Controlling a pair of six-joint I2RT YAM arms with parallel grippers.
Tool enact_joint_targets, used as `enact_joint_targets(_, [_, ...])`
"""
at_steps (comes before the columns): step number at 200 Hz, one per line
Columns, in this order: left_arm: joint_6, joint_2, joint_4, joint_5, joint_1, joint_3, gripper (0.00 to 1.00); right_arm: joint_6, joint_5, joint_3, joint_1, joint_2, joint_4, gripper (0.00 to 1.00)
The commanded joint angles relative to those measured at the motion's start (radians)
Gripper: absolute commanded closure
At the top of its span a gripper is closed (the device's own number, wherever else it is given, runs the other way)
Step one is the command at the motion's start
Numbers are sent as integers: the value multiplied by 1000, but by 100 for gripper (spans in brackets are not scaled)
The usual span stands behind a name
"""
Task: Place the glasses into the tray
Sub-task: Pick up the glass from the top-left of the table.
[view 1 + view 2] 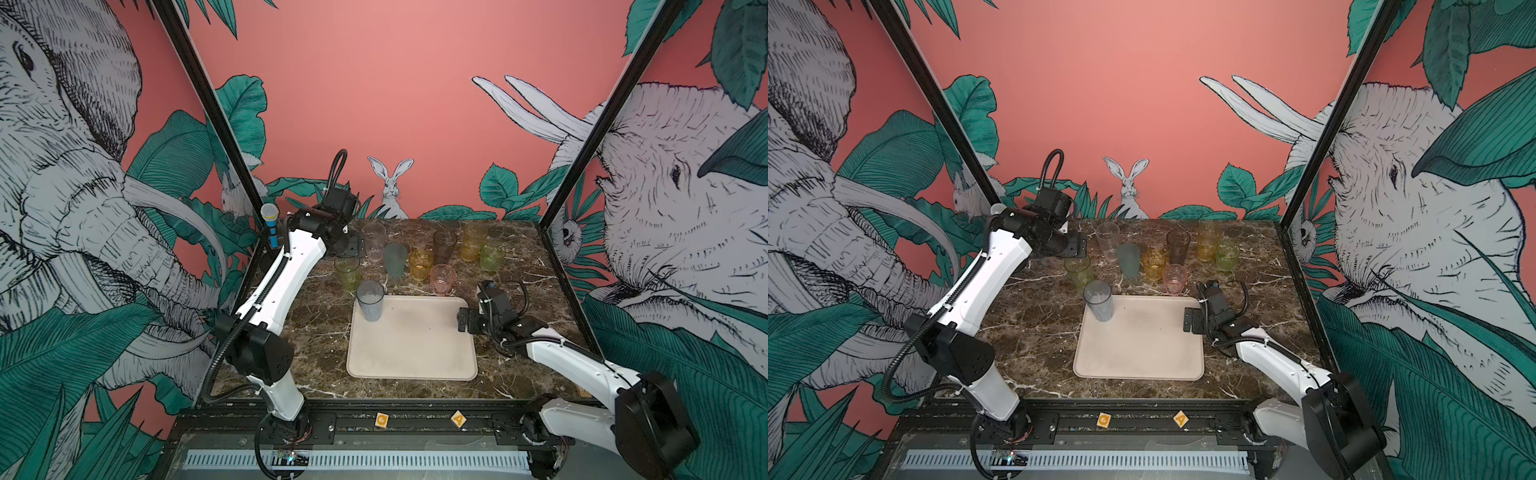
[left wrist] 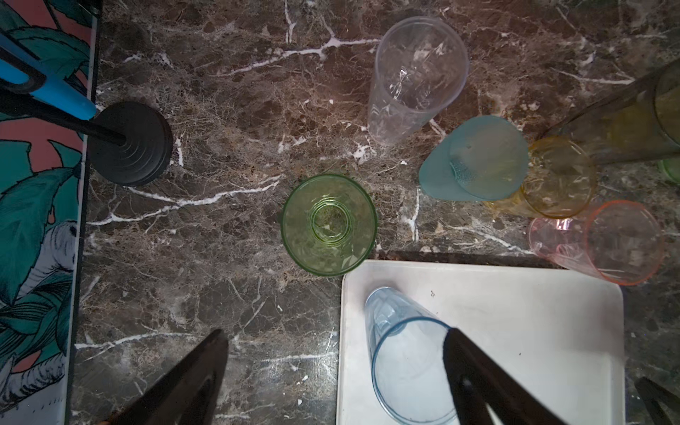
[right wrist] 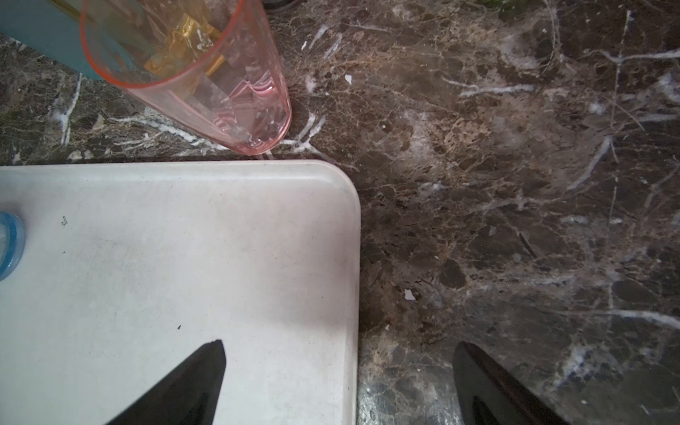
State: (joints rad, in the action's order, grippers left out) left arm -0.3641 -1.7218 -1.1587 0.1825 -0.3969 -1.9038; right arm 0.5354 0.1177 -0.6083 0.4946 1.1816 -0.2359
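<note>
The cream tray (image 1: 411, 345) lies mid-table, also visible in the right wrist view (image 3: 184, 257). One tall grey glass (image 1: 370, 300) stands upright in its far left corner. Behind the tray on the marble stand the other glasses: tall green (image 1: 347, 274), clear (image 1: 373, 241), frosted teal (image 1: 395, 259), amber (image 1: 420, 264), smoky brown (image 1: 444, 245), yellow (image 1: 471, 241), short green (image 1: 492, 257), pink (image 1: 443, 279). My left gripper (image 2: 335, 346) hangs open and empty above the tall green glass (image 2: 329, 224). My right gripper (image 3: 338, 353) is open and straddles the tray's right rim.
A blue toy microphone (image 1: 270, 226) stands on a black round-based stand (image 2: 130, 143) at the table's back left corner. Black frame posts rise at both back corners. Two small yellow blocks (image 1: 381, 419) sit on the front rail.
</note>
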Motion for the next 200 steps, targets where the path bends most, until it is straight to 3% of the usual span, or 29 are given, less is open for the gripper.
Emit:
enact_joint_targets(1, [7,-32,-18,26,14,-35,5,9,4,13,-6,-14,25,1])
enact_joint_targets(93, [-50,-60,51,-14,74,74,2,11,3,11,-8,-9,24,1])
enact_joint_targets(200, [-89,-98,144,-95,129,208,20,11,-3,7,-11,-2,22,1])
